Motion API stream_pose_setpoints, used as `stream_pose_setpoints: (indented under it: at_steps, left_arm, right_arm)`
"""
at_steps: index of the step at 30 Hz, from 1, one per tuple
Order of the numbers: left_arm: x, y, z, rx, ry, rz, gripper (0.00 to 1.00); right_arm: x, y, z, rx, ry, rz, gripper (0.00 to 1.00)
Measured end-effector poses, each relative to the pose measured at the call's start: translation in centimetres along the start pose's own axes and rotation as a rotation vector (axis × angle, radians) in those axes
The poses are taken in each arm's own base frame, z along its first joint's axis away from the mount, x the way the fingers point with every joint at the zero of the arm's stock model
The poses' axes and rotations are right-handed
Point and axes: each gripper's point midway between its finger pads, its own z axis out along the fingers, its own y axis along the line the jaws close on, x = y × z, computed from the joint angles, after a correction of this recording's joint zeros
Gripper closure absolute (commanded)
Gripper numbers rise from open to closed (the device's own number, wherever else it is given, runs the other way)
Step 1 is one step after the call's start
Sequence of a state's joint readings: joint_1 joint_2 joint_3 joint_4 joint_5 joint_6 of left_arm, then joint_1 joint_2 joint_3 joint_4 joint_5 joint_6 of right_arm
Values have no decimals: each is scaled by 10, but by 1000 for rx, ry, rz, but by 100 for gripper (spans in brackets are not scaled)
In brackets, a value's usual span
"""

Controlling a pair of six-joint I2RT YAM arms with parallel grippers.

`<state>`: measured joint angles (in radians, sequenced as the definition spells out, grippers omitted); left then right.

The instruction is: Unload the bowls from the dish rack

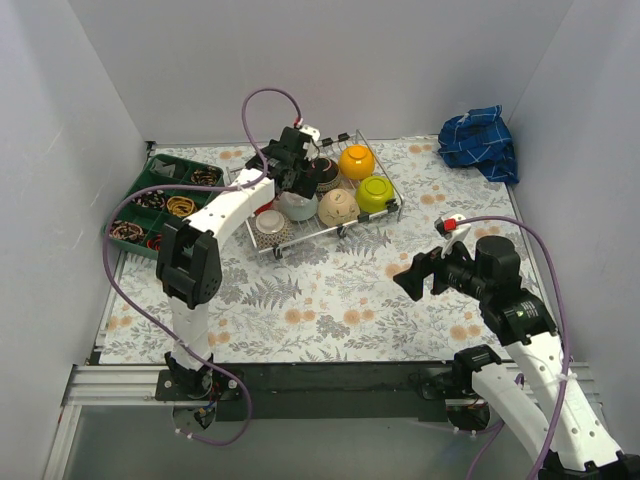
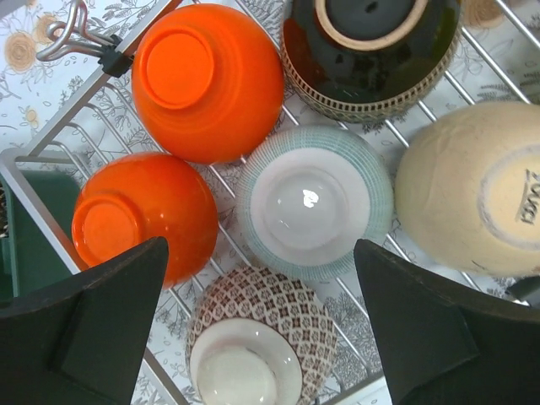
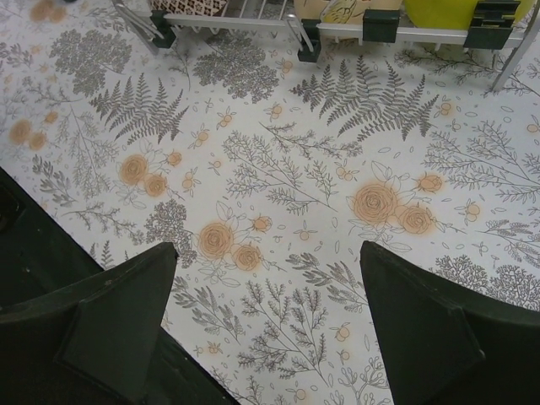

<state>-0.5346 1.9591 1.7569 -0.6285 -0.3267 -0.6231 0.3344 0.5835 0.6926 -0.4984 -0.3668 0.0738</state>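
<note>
The silver wire dish rack (image 1: 352, 222) stands at the table's middle back and holds several upturned bowls. In the top view I see an orange-yellow bowl (image 1: 357, 160), a yellow-green bowl (image 1: 376, 193), a cream bowl (image 1: 338, 207), a pale striped bowl (image 1: 298, 206) and a brown patterned bowl (image 1: 271, 223). My left gripper (image 1: 295, 165) hovers open over the rack (image 2: 403, 139). In its wrist view its open jaws (image 2: 261, 247) are above the striped bowl (image 2: 312, 202) and the patterned bowl (image 2: 261, 337), holding nothing. Two orange bowls (image 2: 207, 80) (image 2: 143, 215), a dark bowl (image 2: 371, 51) and the cream bowl (image 2: 472, 186) lie around. My right gripper (image 1: 415, 275) is open and empty over the cloth (image 3: 268, 249).
A green compartment tray (image 1: 165, 195) with hair bands lies left of the rack. A crumpled blue cloth (image 1: 480, 140) lies at the back right corner. The rack's near rail (image 3: 245, 18) with black clips shows at the top of the right wrist view. White walls enclose three sides.
</note>
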Motion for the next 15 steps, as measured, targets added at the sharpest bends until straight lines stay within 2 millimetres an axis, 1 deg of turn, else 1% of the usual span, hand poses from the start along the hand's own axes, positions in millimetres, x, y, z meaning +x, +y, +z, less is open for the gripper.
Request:
stream_pose_setpoints:
  at_steps: [2, 5, 11, 13, 15]
  left_arm:
    - [-1, 3, 7, 15, 5, -22, 10]
    - [5, 5, 14, 37, 25, -51, 11]
    - [13, -12, 26, 94, 67, -89, 12]
    - [15, -16, 32, 102, 85, -105, 11]
    - [12, -20, 36, 108, 101, -140, 9]
  right_arm:
    - [1, 0, 1, -2, 13, 6, 1]
    - [4, -1, 3, -2, 30, 15, 1]
    - [3, -1, 3, -2, 32, 20, 1]
    - [2, -1, 3, -1, 35, 24, 1]
    - [2, -1, 4, -3, 39, 30, 1]
